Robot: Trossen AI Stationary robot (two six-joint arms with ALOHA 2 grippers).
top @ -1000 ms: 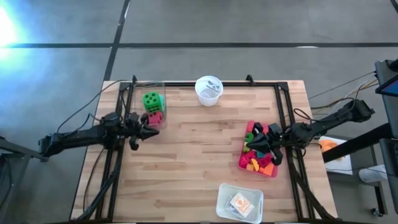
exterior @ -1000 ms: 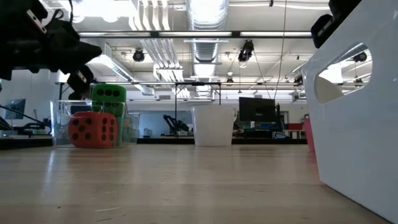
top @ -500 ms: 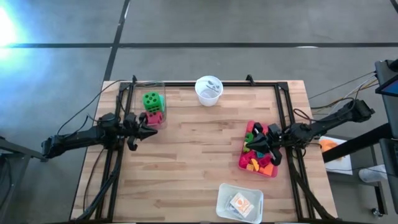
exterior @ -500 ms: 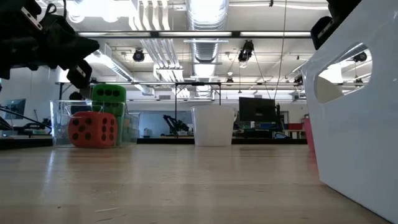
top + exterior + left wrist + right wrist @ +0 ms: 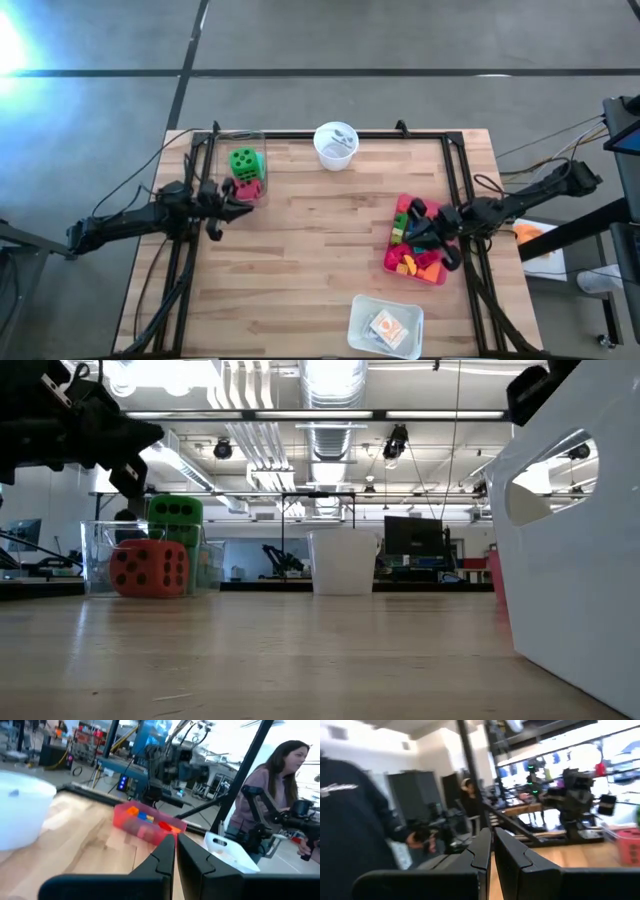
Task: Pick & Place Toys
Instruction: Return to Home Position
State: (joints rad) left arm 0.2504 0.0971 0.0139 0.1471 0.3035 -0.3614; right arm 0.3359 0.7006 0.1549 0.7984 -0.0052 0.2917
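Note:
A green die (image 5: 243,160) rests higher up behind a red die (image 5: 249,188) inside a clear box (image 5: 262,140) at the table's far left; in the low view they show as the green die (image 5: 174,512) and the red die (image 5: 149,568). Many small coloured bricks (image 5: 410,262) lie in a red tray (image 5: 440,278) at the right. My left gripper (image 5: 243,205) hovers shut just near of the clear box, pointing level toward the table's right edge. My right gripper (image 5: 412,238) is shut above the bricks, clear of them, holding nothing.
A white round cup (image 5: 336,145) stands at the far middle edge. A white rectangular tray (image 5: 386,325) with a small packet sits at the near edge, right of centre. Bare wood lies between the two arms. People show beyond the table in both wrist views.
Both grippers have rolled a little about their own pointing lines while staying in place, the left beside the clear box and the right above the red tray. Both stay shut. No toy has moved.

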